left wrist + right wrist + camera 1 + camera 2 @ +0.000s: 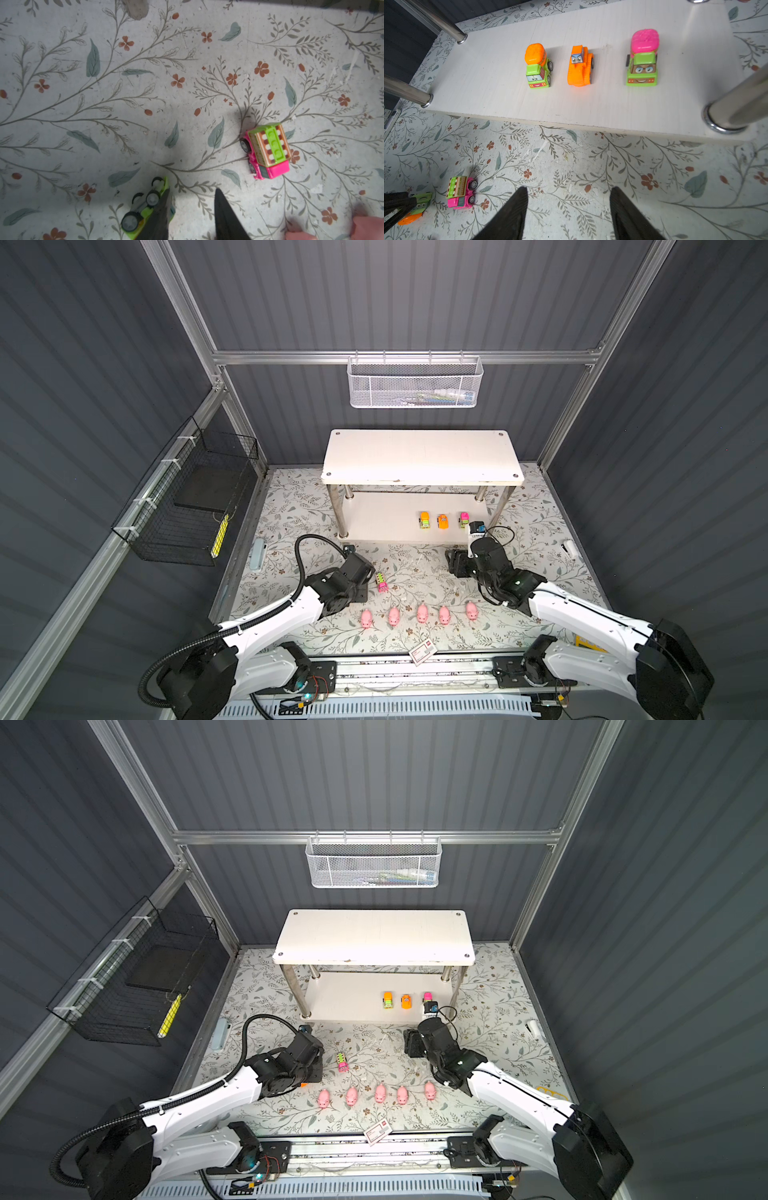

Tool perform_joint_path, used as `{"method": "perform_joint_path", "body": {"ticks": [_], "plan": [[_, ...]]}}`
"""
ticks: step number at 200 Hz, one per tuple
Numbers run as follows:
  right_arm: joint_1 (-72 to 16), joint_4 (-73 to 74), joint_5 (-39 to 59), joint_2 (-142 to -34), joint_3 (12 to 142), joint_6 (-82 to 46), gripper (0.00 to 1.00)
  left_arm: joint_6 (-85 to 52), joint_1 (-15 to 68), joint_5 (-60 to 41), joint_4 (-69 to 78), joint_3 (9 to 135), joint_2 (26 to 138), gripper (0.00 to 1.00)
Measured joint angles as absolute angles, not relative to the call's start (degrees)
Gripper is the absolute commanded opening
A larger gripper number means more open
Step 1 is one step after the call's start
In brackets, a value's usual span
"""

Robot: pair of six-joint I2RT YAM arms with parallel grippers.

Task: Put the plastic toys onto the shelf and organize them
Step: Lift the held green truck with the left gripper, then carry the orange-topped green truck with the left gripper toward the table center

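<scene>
Grey ribbed walls (415,302) enclose a floral tabletop (332,639); left jaws slightly parted, right jaws spread

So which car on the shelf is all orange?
The middle car of the three on the shelf's lower board. Its neighbours both have green cabs, one topped orange, one topped pink.

Lab test cell: aluminium frame (403,357), grey panel walls (395,294), floral tabletop (415,568).

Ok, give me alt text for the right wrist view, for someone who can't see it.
Three toy cars, an orange-drum truck, an orange bulldozer and a pink-drum truck, stand in a row on the lower board of the shelf. The open right gripper hovers over the floral mat.
</scene>
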State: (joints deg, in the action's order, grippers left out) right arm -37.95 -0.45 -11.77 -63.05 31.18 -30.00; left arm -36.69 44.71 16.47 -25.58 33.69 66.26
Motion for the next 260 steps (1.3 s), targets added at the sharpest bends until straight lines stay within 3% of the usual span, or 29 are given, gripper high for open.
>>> {"method": "perform_joint_path", "body": {"ticks": [73, 115, 134, 197, 260], "plan": [[-37.8, 0.3, -10.48, -64.29, 31.18, -30.02, 0.66, -41.21, 44.71, 17.98, -33.3, 33.58, 57.04, 0.43], [-37.8, 0.73, -9.23, -66.81, 31.18, -30.02, 0.66, -48.53, 44.71, 18.35, -37.36, 32.08, 55.09, 0.64], [-37.8, 0.86, -8.95, -66.85, 31.18, -30.02, 0.66, -52.51, 44.71, 18.0, -37.85, 31.51, 55.18, 0.69], [-37.74, 1.06, -8.93, -66.67, 31.11, -30.0, 0.67, -60.55, 44.71, 16.23, -35.35, 31.33, 63.05, 0.69], [-36.58, 1.98, -8.95, -64.9, 29.32, -29.98, 0.67, -63.46, 44.71, 17.34, -33.1, 31.92, 69.43, 0.56]]}}
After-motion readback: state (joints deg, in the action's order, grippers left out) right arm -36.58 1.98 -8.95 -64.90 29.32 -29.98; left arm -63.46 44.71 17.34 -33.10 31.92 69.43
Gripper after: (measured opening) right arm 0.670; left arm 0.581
